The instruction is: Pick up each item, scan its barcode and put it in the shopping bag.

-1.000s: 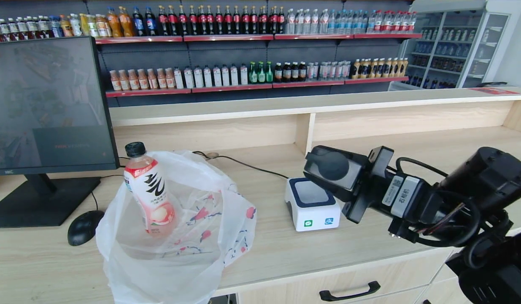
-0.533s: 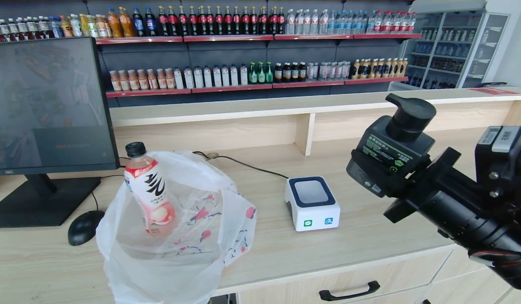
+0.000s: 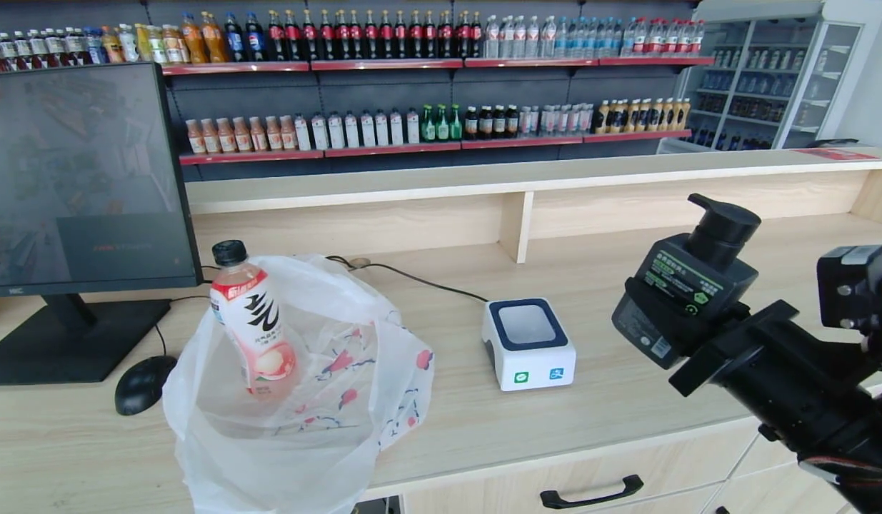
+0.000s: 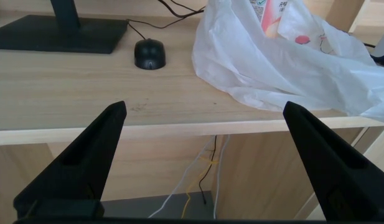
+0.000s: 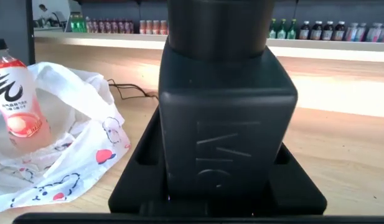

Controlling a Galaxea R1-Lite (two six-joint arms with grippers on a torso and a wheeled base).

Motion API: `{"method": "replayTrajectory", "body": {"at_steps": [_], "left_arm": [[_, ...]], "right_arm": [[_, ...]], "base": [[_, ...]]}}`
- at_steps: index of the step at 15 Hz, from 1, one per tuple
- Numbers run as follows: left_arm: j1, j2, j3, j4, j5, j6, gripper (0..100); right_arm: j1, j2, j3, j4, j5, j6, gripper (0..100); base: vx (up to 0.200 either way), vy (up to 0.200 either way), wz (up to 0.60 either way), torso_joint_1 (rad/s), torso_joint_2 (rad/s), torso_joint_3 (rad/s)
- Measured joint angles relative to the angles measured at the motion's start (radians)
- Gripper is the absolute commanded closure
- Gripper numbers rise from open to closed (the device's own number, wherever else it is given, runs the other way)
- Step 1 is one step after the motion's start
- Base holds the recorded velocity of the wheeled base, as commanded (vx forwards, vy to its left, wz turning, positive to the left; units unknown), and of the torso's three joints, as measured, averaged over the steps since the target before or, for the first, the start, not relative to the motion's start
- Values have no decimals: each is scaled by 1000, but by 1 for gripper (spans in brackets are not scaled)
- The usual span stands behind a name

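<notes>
pump bottle [image 3: 680,300] held in right pincer [image 3: 701,339], clear of scanner [image 3: 528,344]; left pincer [image 4: 204,106] wide before counter [image 4: 86,93] edge.

Black pump bottle [image 3: 687,285]: we see a square dark body with a green-printed label and a black pump head. It is tilted and held off the counter [image 3: 469,421] in the right gripper [image 3: 701,341], to the right of the scanner [image 3: 528,345].
Drink bottle [image 3: 253,328]: we see pink liquid, a black cap and a red-and-white label. It stands slightly tilted inside the shopping bag [image 3: 355,407].
Shopping bag: thin translucent white plastic with red prints — mouth open upward, crumpled, front edge hanging over the counter.
Scanner: we see a small white box, its dark-framed window facing up — apart from both bag and held bottle.
</notes>
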Motion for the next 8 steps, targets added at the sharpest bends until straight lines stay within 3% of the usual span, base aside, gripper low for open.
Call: {"method": "replayTrajectory", "body": {"at_steps": [6, 8], "left_arm": [[0, 0, 0, 0, 0, 0, 0], [0, 0, 0, 0, 0, 0, 0]], "right_arm": [[1, 33, 9, 0, 0, 4, 100], [3, 46, 12, -1, 0, 4, 100]], "base": [[0, 0, 0, 0, 0, 0], [-200, 0, 0, 5, 7, 2]]}}
